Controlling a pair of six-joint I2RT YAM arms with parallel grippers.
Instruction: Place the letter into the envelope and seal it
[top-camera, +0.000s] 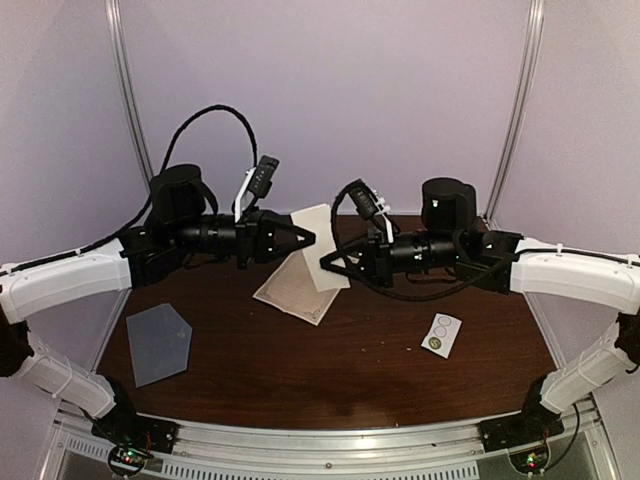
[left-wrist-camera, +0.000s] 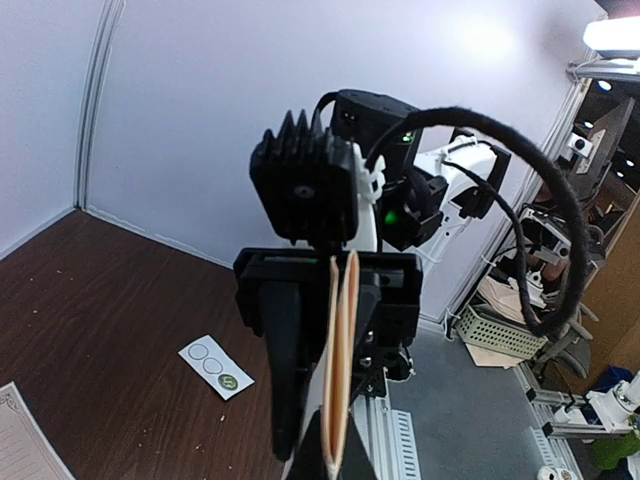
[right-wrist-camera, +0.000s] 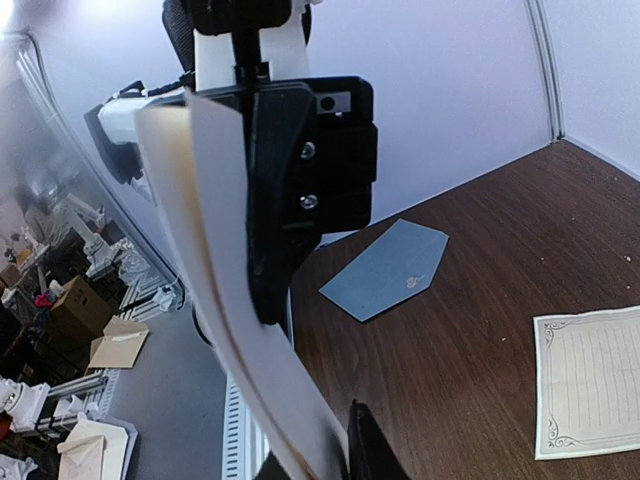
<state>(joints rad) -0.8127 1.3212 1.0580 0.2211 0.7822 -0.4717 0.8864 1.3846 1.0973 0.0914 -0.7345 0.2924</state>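
Both grippers hold the letter (top-camera: 318, 243), a folded cream sheet, in the air above the back middle of the table. My left gripper (top-camera: 306, 238) is shut on its left edge. In the left wrist view the letter (left-wrist-camera: 341, 370) stands edge-on between that gripper's (left-wrist-camera: 337, 462) jaws. My right gripper (top-camera: 328, 262) is shut on the letter's lower right edge, and in its own view the letter (right-wrist-camera: 230, 330) runs down between its fingertips (right-wrist-camera: 320, 462). The grey-blue envelope (top-camera: 158, 342) lies flat at the front left, apart from both arms, and the envelope (right-wrist-camera: 385, 270) also shows in the right wrist view.
A second cream sheet (top-camera: 293, 288) with a printed border lies flat under the held letter. A small white sticker strip (top-camera: 441, 335) with circles lies at the right. The two arms face each other closely at mid-table.
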